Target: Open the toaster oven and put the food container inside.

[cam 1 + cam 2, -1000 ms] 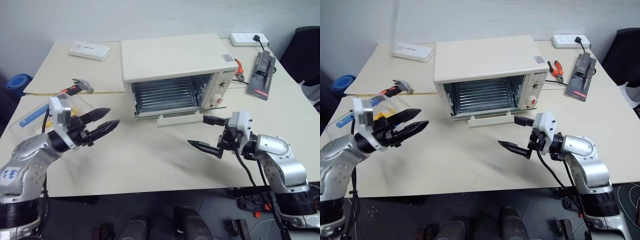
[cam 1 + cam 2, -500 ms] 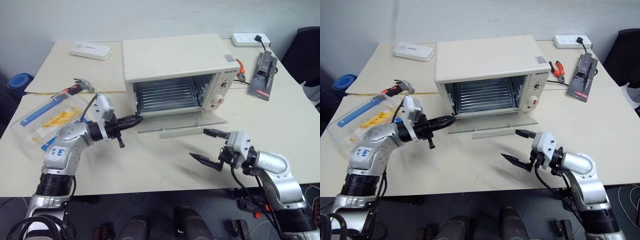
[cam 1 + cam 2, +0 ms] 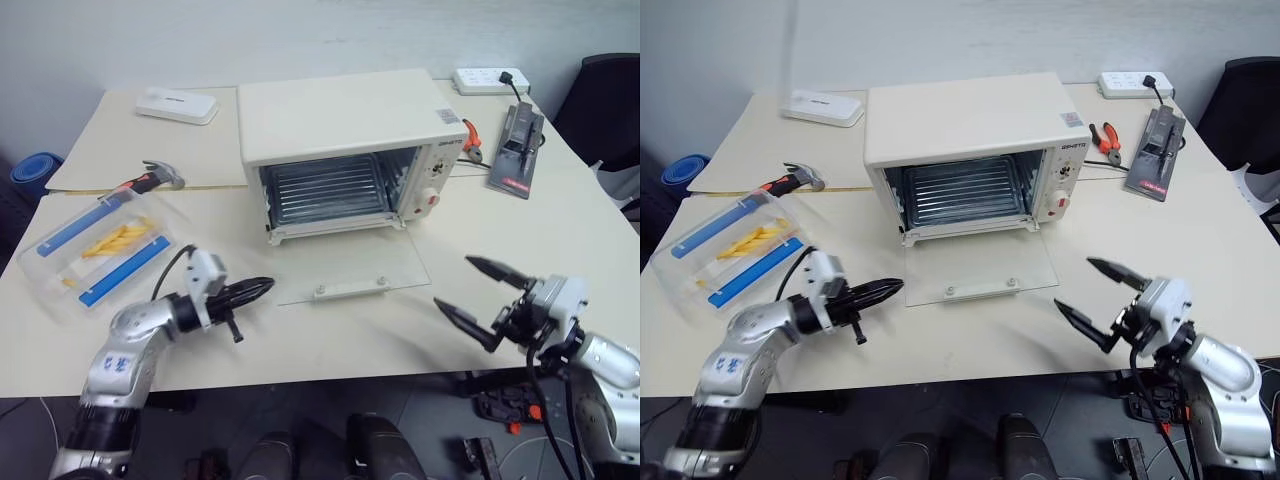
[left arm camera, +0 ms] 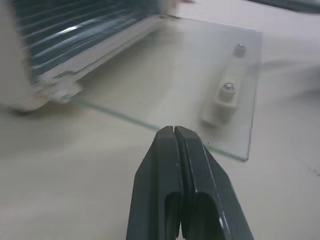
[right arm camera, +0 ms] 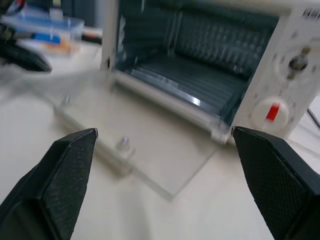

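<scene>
**Oven door down; container waits off to the left**

The toaster oven (image 3: 345, 130) stands mid-desk with its glass door (image 3: 350, 275) dropped flat onto the desk (image 3: 560, 230), handle side toward the robot, cavity and wire rack exposed. The food container (image 3: 100, 250) lies near the desk's left edge, at about 10 o'clock from the left hand (image 3: 255, 290) and well apart from it. Its long axis, marked by the two blue strips, runs diagonally from near-left to far-right, roughly toward the oven. The left hand is pressed fully shut and holds nothing, its tip just beside the door's near-left corner, pointing at 3 o'clock. The right hand (image 3: 480, 300) hovers spread wide and empty, near the desk's front edge at about 4 o'clock from the door. The left arm is plainly nearer the container, so the pickup probably falls to it.
</scene>
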